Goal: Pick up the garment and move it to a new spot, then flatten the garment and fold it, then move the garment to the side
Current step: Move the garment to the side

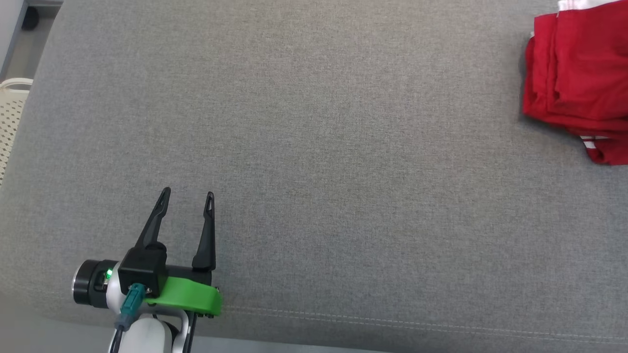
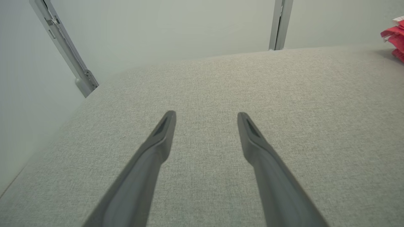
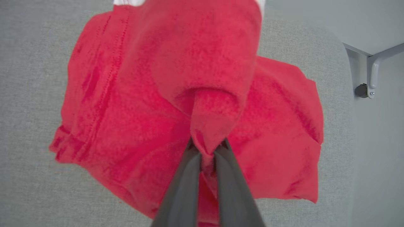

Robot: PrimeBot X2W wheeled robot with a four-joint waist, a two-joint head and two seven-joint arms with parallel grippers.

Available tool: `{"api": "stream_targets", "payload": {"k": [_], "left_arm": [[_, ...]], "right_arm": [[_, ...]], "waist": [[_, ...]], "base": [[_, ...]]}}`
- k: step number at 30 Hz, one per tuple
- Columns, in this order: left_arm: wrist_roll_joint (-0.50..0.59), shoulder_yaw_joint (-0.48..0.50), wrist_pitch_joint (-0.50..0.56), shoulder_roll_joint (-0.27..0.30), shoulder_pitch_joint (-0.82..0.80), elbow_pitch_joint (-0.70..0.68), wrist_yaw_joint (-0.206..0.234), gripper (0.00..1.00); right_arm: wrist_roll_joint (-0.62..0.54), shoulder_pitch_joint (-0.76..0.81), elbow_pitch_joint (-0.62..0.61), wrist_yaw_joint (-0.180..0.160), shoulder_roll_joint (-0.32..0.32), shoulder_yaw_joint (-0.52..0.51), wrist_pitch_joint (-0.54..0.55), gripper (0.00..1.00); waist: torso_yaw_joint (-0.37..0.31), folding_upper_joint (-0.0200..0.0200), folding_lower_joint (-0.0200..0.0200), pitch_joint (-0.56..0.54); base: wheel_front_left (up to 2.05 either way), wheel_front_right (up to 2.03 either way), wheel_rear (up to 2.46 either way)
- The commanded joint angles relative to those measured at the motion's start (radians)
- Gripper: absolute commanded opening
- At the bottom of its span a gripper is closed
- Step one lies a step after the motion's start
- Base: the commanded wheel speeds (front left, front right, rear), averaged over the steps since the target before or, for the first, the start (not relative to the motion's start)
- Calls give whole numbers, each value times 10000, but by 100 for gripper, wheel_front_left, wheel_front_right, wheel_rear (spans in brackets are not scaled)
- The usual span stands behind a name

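Head view gives me the grey fabric surface across nearly the whole frame. The red garment sits at its far right, a layered bundle with white trim. The frame edge cuts it off, so I can't call its long axis from here.

In the right wrist view the garment spreads over the surface below. A pinched ridge of cloth rises from it into my right pincer, whose jaws are closed almost together on that fold.

My left pincer hovers at the near left with its jaws spread wide and nothing between them. In its wrist view the garment is a red sliver at the far right edge.

So the garment lies well to the right of the left pincer, and the right arm is the one on it. I judge this to be the carry to the side, a job for the right arm alone.
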Motion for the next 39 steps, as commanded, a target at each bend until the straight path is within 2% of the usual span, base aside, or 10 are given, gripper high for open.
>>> {"api": "stream_targets", "payload": {"k": [1,8,17,26,27,28,31,39], "left_arm": [[51,41,-34,40,-125,-14,12,100],[70,56,-34,99,-177,-66,-37,100],[93,-10,-34,83,-314,-149,-59,100],[36,64,-34,110,-346,-116,-8,100],[40,53,-34,101,-354,-116,-3,100],[40,41,-34,89,-359,-114,3,100],[35,17,-34,64,-350,-117,28,100],[-13,88,-34,44,-304,-83,89,100]], "right_arm": [[-94,-117,61,-15,-103,37,23,0],[-390,-670,144,-15,-588,146,222,0],[-1335,-1238,109,-17,-1160,287,501,0],[-1639,-1212,268,-17,-1098,327,358,0],[-1728,-1247,346,-17,-1087,330,342,45],[-1802,-1249,425,-17,-1070,335,385,100],[-2113,-1260,512,-15,-1020,347,367,100],[-2302,-1368,348,-15,-851,289,-767,100]], "waist": [[-51,-1,-1,65],[-116,-1,-1,277],[-44,-1,-1,682],[59,-1,-1,876],[68,-1,-1,882],[81,-1,-1,885],[100,-1,-1,869],[43,-1,-1,701]], "base": [[0,0,0],[0,0,0],[0,0,0],[0,0,0],[0,0,0],[0,0,0],[0,0,0],[0,0,0]]}}
